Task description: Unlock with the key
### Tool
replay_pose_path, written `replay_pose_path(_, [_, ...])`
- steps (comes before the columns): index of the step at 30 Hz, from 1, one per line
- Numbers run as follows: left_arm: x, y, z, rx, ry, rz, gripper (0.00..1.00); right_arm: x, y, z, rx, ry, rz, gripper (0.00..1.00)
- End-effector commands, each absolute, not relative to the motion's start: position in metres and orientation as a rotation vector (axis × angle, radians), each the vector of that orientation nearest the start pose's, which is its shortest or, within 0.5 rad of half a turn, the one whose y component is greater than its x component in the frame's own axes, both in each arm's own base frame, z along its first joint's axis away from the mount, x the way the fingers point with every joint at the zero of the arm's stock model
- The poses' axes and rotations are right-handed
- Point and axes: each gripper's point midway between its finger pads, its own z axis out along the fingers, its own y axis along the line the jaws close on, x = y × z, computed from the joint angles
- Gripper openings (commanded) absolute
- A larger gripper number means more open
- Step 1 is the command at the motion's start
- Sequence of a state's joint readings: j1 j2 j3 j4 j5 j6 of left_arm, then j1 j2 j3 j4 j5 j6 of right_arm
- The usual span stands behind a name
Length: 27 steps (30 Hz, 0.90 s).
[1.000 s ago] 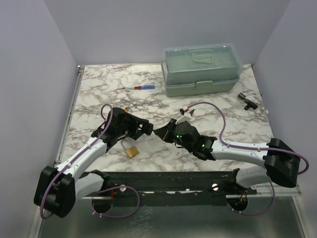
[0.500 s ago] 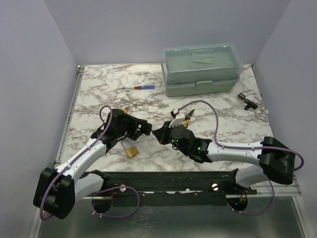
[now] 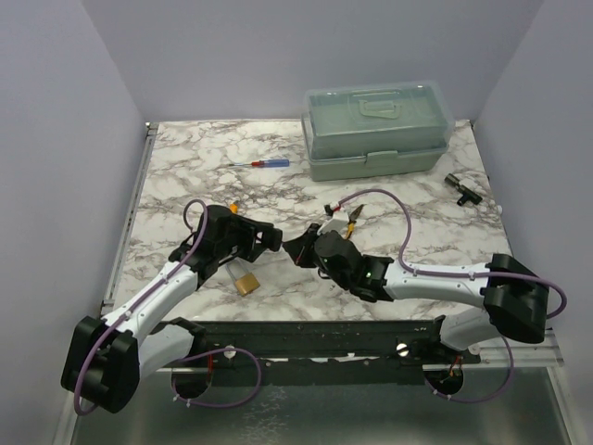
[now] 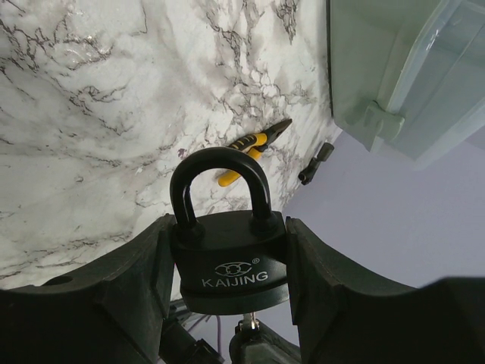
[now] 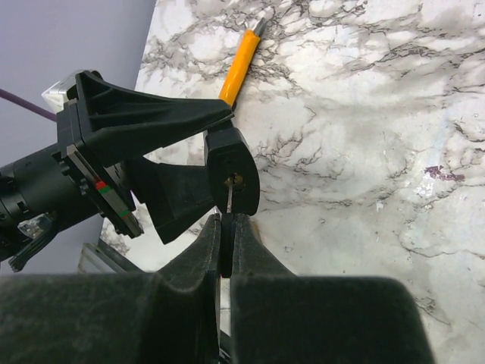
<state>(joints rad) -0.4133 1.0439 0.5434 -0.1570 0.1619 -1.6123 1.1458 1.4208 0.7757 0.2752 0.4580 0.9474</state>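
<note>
1. Two arms met over the near middle of the marble table (image 3: 185, 158), their tips almost nose to nose.
2. Left gripper (image 4: 227, 227): jaws spread only as wide as the black padlock (image 4: 226, 258) and closed against both sides of its body. The lock was held off the table, shackle pointing away from the wrist camera. "KAIJING" was readable on its face.
3. Shackle: both legs were seated in the lock body in the left wrist view.
4. Right gripper (image 5: 226, 224): jaws pressed nearly together, with only a thin slit between the fingers, pinching the key (image 5: 228, 199).
5. Key position: its thin silver blade ran from the right fingertips straight up to the keyhole in the underside of the black padlock. The tip was at or in the keyhole. How deep it went, I could not tell.
6. A brass padlock (image 3: 246, 284) lay on the table just beside the left forearm, near the front edge.
7. Yellow-handled pliers (image 4: 246, 148) lay on the marble beyond the held lock, apart from both grippers.
8. An orange-yellow handled tool (image 5: 241, 64) lay on the marble past the left gripper in the right wrist view. Its kind was not clear.
9. A red-and-blue screwdriver (image 3: 264, 163) lay toward the far left of the table.
10. A pale green toolbox (image 3: 378, 130), lid down, sat at the far right.
11. A small black fitting (image 3: 460, 188) lay near the right edge.
</note>
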Motion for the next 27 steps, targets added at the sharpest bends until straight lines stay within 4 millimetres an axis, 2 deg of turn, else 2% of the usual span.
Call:
replay_pose_path(1, [0.258,-0.219,0.171,-1.251,2.136,-1.43,0.0,0.215,0.403,0.189,-0.029,1.919,1.077,0.0])
replay_pose_path(3, [0.257,-0.219,0.173,-1.248,2.128,-1.441,0.0,0.215,0.401,0.188,-0.153,1.842,1.039,0.0])
replay_pose_path(6, [0.258,-0.219,0.176,-1.236,2.116,-1.451,0.0,0.222,0.385,0.177,-0.175,1.837,0.929,0.0])
replay_pose_path(11, [0.266,-0.215,0.17,-1.245,2.092,-1.421,0.0,0.216,0.379,0.191,-0.214,1.865,0.913,0.0])
replay_pose_path(17, [0.282,-0.207,0.164,-1.291,2.075,-1.441,0.0,0.203,0.36,0.173,-0.093,2.047,0.891,0.0])
replay_pose_path(22, [0.291,-0.193,0.173,-1.282,2.057,-1.439,0.0,0.195,0.337,0.178,-0.013,2.136,0.832,0.0])
replay_pose_path(27, [0.292,-0.192,0.179,-1.242,2.081,-1.45,0.0,0.184,0.326,0.193,0.02,2.19,0.839,0.0])
